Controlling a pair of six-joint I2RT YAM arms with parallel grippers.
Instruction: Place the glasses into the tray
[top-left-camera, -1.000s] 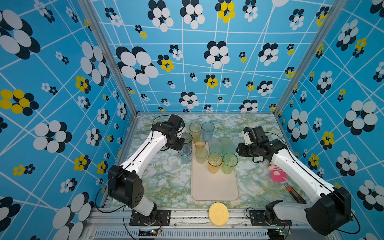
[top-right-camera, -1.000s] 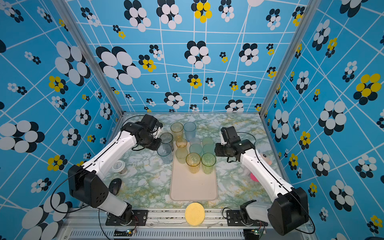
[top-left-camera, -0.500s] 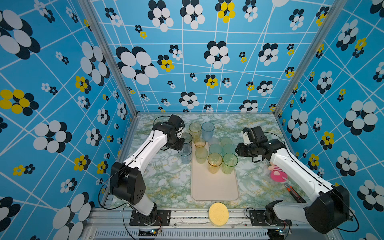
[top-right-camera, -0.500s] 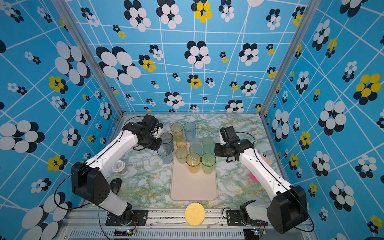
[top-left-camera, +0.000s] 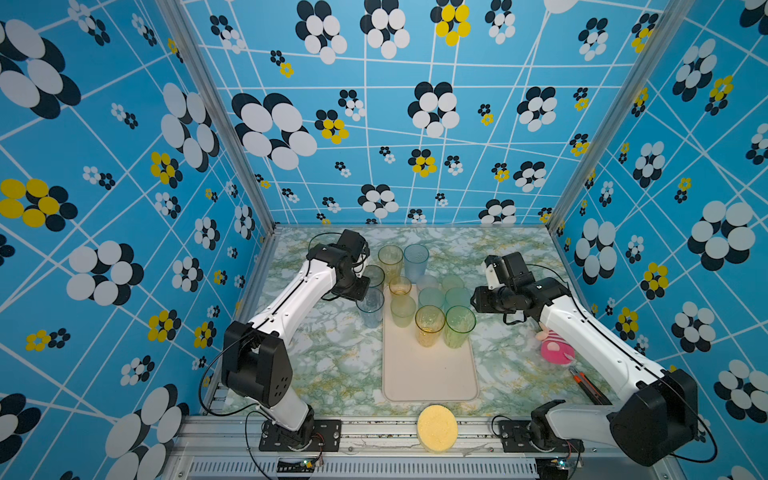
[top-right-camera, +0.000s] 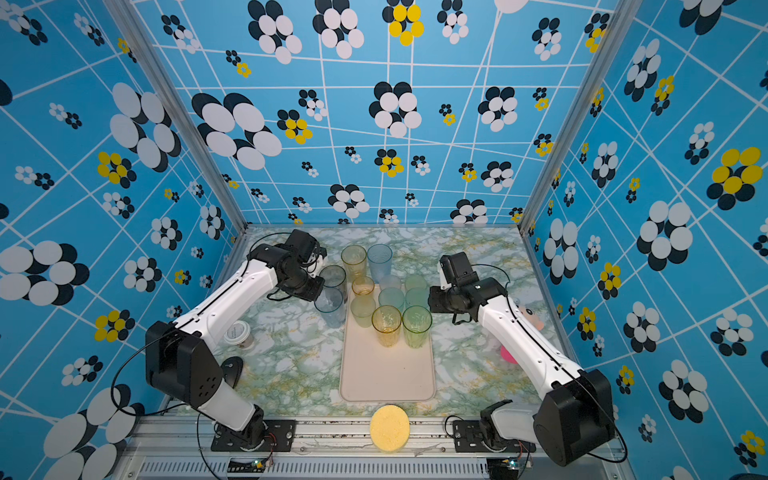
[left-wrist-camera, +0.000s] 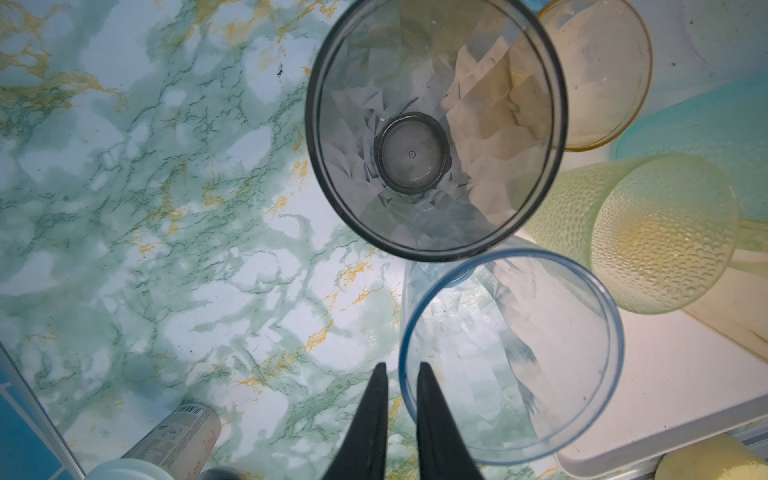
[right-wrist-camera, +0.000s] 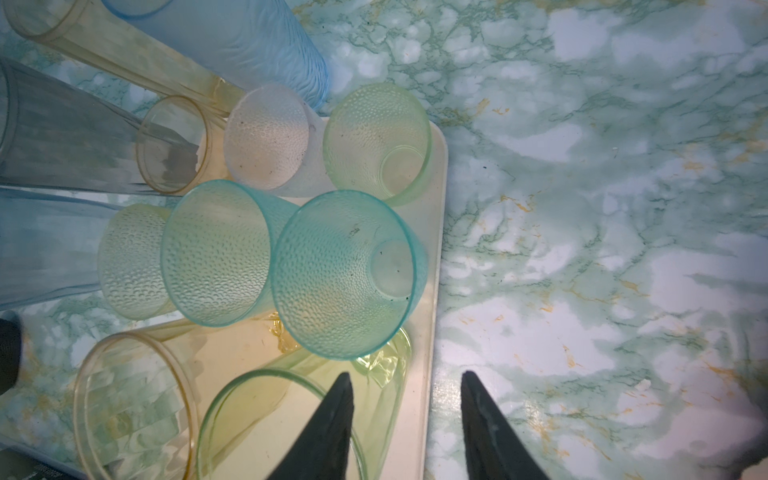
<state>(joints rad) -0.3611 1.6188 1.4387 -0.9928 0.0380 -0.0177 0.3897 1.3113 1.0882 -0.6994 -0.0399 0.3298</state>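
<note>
Blue flower-printed walls enclose a green-and-white marbled tabletop (top-left-camera: 332, 357). At its centre lies a large flat pinkish-cream rectangular tray (top-left-camera: 430, 374); the far half is crowded with upright translucent tumblers and the near half is bare.

Left gripper (left-wrist-camera: 401, 366): fingers nearly together, astride the rim wall of a tall pale blue clear tumbler (left-wrist-camera: 511, 357), one finger inside and one outside. This tumbler is left of the tray, just beside its left edge. Its base rests on the marble.

Neighbours: a tall smoky grey faceted tumbler (left-wrist-camera: 432, 124) stands just beyond it, outside the tray. A short dimpled yellow-green tumbler (left-wrist-camera: 660, 232) stands just to its right, inside the tray.

Right gripper (right-wrist-camera: 405, 374): over the tray's right edge, fingers apart, nothing between them.

Assessment: the step in hand is the transfer of the pale blue tumbler. The next move calls for a grip on the rim, a clean lift, a short carry right and nearward to the bare area, and an upright release without brushing either neighbour. The grey tumbler, a tall amber tumbler (top-left-camera: 390, 258) and a tall blue ribbed tumbler (top-left-camera: 416, 257) past the far edge appear outstanding.
</note>
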